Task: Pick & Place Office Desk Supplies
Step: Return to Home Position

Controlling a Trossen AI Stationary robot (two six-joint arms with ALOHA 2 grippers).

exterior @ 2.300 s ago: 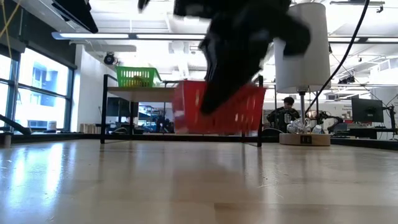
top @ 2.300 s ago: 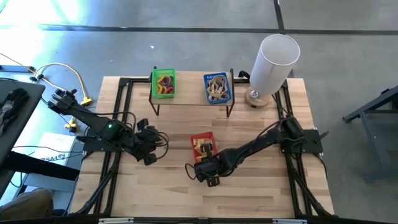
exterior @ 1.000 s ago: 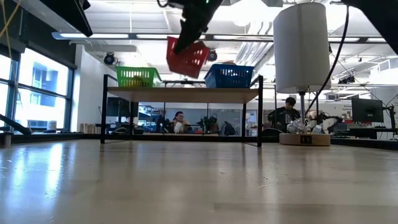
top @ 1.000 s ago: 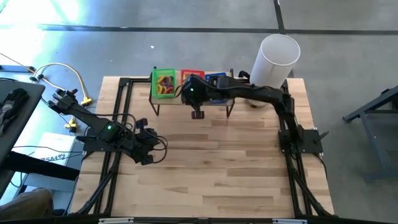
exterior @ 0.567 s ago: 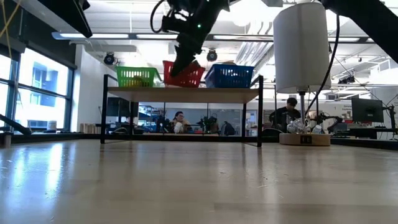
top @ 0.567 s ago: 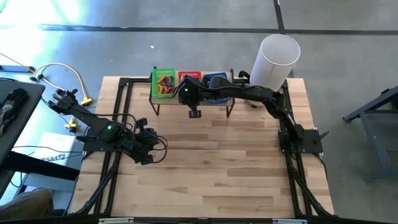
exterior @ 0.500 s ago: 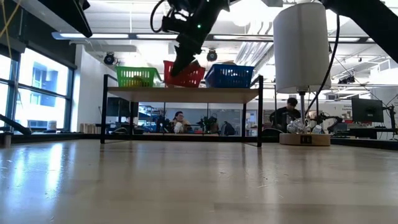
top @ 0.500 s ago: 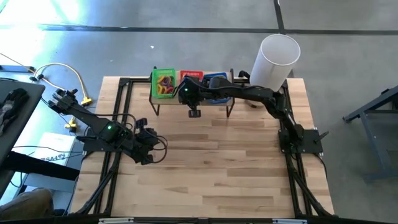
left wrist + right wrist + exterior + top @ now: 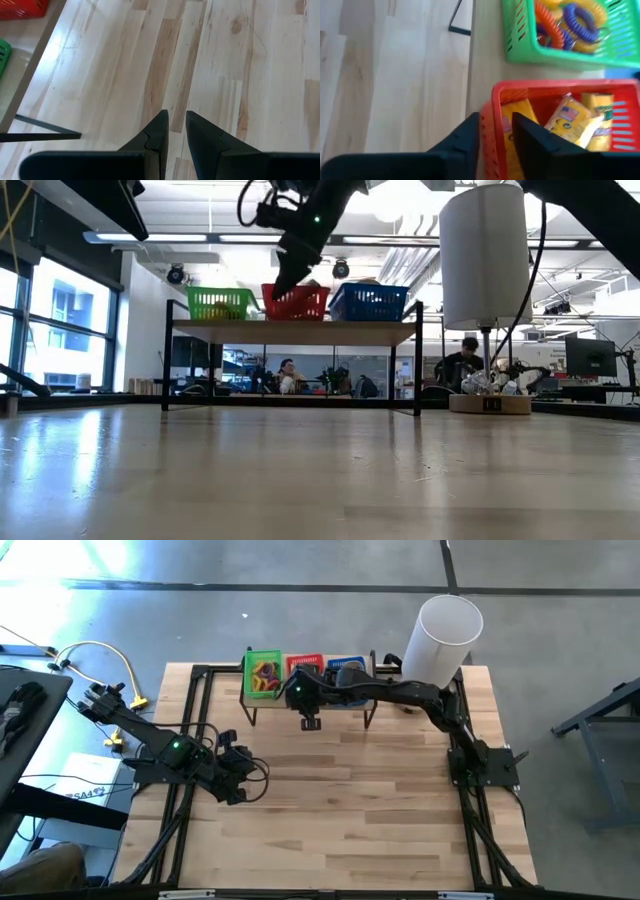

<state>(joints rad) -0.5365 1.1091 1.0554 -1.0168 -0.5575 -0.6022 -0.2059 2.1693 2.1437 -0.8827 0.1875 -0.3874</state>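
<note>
At the left of the desk (image 9: 350, 810) the left hand (image 9: 175, 116) hangs well above bare wood. Its fingers (image 9: 155, 135) are drawn close with only a slim gap, and there is nothing between them.

At the back of the desk stands a low shelf (image 9: 290, 332) on thin black legs, carrying three bins in a row. The green bin (image 9: 218, 305) sits at the left end. In it lie the rings (image 9: 577, 22), purple, orange and yellow, heaped together.

Just beside it, in the middle, the red bin (image 9: 305, 304) sits level on the shelf board and holds yellow-white packets (image 9: 570, 122). The right arm reaches in from the desk's right side. The right hand (image 9: 496, 120) straddles this bin's front wall, with one finger outside and one inside over a packet. It is opening and letting go of the wall.

The blue bin (image 9: 368, 303) sits at the right end, just beside the red one. From above, the arm crosses over it and hides most of what it holds.

Right of the shelf, at the desk's far right corner, a tall white cylinder (image 9: 485, 255) stands upright on a round base.
</note>
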